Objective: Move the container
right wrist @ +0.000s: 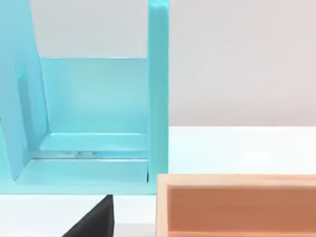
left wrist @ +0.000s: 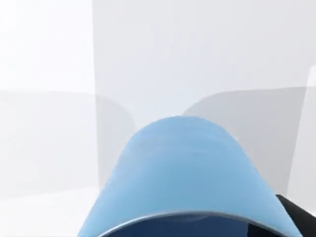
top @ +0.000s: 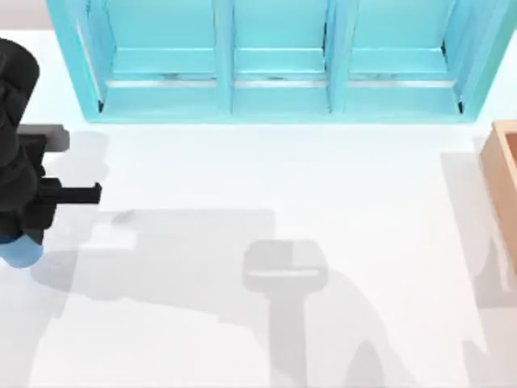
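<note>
Small plain blue cylindrical cup [left wrist: 185, 173] sits held in left gripper [top: 24, 234], whose arm hangs over the white table [top: 266, 210] at its left edge.

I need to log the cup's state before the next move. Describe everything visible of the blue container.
The container is a plain, smooth light-blue cylinder with a round rim and darker inside. In the top view it peeks out beneath the left claw at the table's left edge. The wrist view shows it close up, apparently held; contact itself is hidden.
</note>
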